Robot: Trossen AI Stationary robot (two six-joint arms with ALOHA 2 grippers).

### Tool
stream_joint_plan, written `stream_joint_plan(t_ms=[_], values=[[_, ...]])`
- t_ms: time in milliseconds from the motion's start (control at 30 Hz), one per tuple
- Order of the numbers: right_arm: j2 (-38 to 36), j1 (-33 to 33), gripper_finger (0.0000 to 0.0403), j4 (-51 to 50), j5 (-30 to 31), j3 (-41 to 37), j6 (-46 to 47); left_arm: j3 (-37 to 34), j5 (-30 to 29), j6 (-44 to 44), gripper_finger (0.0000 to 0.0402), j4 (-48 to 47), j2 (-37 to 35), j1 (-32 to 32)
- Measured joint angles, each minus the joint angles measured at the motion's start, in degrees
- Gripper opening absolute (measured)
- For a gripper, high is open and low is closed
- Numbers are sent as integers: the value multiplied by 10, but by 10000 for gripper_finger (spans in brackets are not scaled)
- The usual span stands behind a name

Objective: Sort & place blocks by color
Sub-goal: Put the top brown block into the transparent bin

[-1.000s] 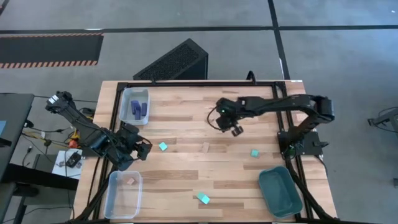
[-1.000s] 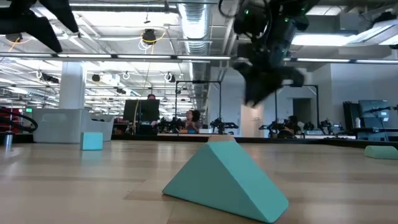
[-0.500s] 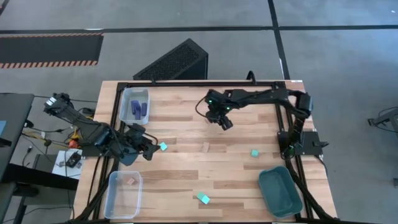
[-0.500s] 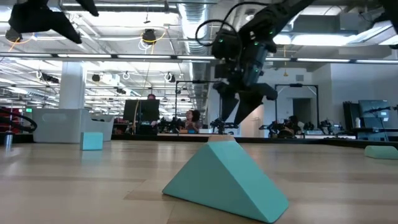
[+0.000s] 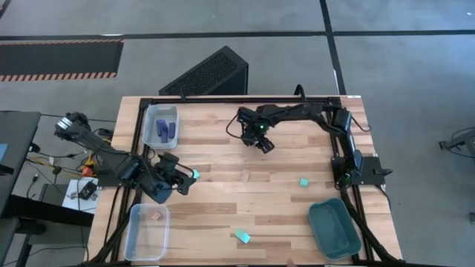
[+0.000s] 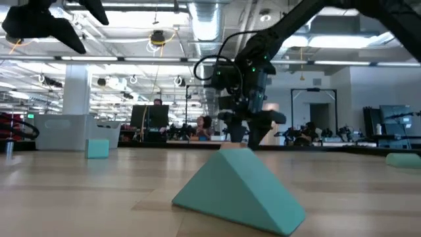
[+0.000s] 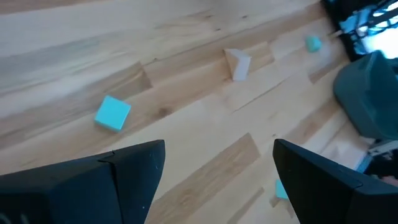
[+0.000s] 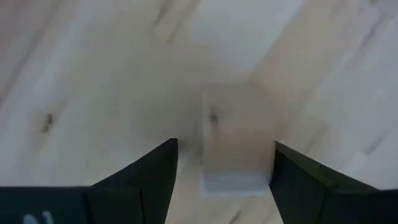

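My right tool (image 5: 262,143) hangs over the far middle of the bench (image 5: 282,215), fingers apart and empty, with a pale tan block (image 8: 233,140) lying flat between them in the right wrist view. To grip well, I should centre the block between both fingers, square the fingers to its long sides, descend until the tips nearly touch the wood, then close.

My left tool (image 5: 180,180) waits at the bench's left side, fingers apart and empty, just beside a teal cube (image 5: 195,174).

Another tan block (image 7: 238,63) lies mid-bench. Two more teal blocks (image 5: 303,182) lie well apart. Dark blue blocks (image 5: 164,130) sit in the far clear bin (image 5: 151,115).
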Motion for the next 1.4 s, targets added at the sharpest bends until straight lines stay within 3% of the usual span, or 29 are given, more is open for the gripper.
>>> stream_joint_plan(t_ms=[200, 400, 533, 767, 867, 933, 1067, 1167, 1400], values=[[-3, -4, 228, 9, 1, 1, 36, 0, 10, -7, 286, 4, 29, 7], [-5, -2, 118, -23, -15, 2, 104, 0, 0, -20, 286, 6, 32, 28], [-21, 2, 118, -68, -36, 0, 135, 2, 41, -50, 286, 6, 23, 57], [-120, 13, 118, -34, -37, 0, 218, 2, 109, 21, 286, 12, -3, 100], [-171, 26, 118, 3, -34, 0, 263, 2, 80, 46, 286, 38, -23, 116], [-199, 38, 118, 39, -30, 1, 293, 2, 29, 78, 286, 73, -39, 125], [-233, 74, 118, 124, 15, 1, 358, 2, -29, 205, 286, 175, -63, 161], [-243, 109, 118, 183, 53, 1, 387, 2, 23, 294, 286, 214, -68, 213], [-220, 187, 118, 237, 176, 13, 406, 0, 127, 384, 286, 275, -69, 316]])
